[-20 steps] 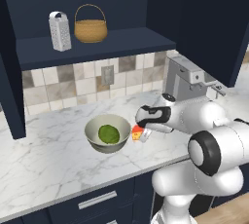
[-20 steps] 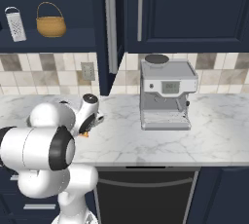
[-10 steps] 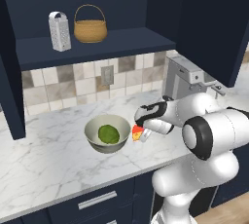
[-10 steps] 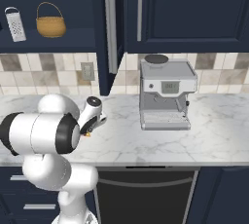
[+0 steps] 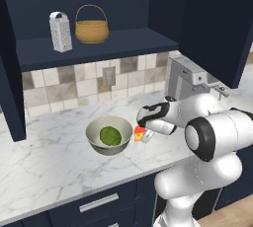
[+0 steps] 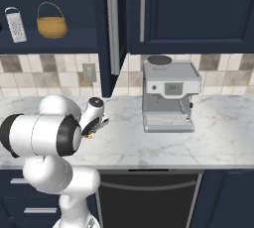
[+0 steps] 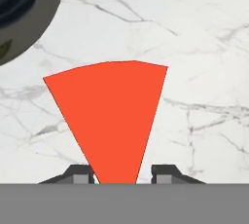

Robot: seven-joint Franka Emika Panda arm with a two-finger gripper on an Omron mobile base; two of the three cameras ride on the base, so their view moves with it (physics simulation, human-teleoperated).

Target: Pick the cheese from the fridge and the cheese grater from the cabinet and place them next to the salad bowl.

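Hand view: cheese [image 7: 109, 116] between pincer [image 7: 121, 173] tips (apart)

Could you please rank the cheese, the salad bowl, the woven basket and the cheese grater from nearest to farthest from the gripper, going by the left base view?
1. The cheese, right at the gripper, on the counter.
2. The salad bowl, just beside the cheese.
3. The woven basket, up on the cabinet shelf.
4. The cheese grater, on the same shelf, beyond the basket.

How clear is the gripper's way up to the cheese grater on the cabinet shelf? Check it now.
Probably clear, yes. The cheese grater stands upright at the front of the open cabinet shelf, apart from the woven basket beside it. The gripper is low by the cheese.
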